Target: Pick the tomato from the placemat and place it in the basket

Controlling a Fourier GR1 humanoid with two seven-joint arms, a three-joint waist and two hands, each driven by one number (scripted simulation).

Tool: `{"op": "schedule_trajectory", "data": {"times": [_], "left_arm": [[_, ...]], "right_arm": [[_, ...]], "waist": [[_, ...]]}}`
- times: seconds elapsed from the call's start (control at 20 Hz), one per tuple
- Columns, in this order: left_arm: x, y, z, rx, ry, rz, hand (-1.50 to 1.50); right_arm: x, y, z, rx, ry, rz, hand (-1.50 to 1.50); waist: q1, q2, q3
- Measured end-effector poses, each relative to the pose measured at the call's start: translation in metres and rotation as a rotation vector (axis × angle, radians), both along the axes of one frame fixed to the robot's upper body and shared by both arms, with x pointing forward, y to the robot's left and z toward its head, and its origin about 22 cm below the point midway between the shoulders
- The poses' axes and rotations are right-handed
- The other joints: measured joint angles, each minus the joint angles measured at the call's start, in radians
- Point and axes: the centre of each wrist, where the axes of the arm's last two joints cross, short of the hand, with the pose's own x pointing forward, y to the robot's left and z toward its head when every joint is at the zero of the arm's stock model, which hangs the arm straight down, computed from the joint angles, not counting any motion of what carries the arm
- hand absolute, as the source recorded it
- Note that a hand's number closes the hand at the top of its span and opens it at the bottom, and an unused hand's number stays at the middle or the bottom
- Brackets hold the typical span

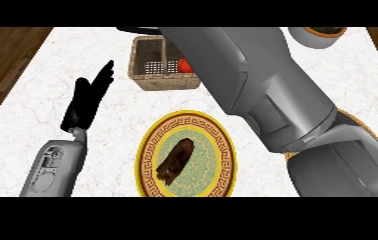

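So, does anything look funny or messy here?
Nothing is spilled or broken. One odd thing: a dark brown lump lies on the plate, and I cannot tell what it is. The tomato peeks out at the basket, mostly hidden by the right arm.

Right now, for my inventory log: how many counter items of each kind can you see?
Basket: 1
Tomato: 1
Plate: 1
Brown item on plate: 1
Grey bowl: 1
Tan placemat, mostly hidden: 1
Total: 6
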Motion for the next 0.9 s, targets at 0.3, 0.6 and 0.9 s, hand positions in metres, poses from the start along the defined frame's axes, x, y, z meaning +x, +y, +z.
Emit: {"op": "schedule_trajectory", "data": {"times": [0.3, 0.6, 0.9], "left_arm": [[-0.003, 0.002, -0.002, 0.0, -0.003, 0.008, 0.0], [-0.005, 0.012, -0.005, -0.001, 0.016, 0.051, 0.0], [-0.018, 0.03, -0.012, -0.005, 0.036, 0.106, 0.0]], "right_arm": [[-0.001, 0.001, -0.006, 0.074, -0.175, -0.029, -1.5], [-0.005, 0.005, 0.001, 0.111, -0.329, -0.084, -1.5], [0.002, -0.011, 0.001, 0.19, -0.364, -0.146, -1.5]], "waist": [[-0.012, -0.004, 0.001], [-0.053, -0.018, 0.002], [-0.108, -0.039, 0.005]]}}
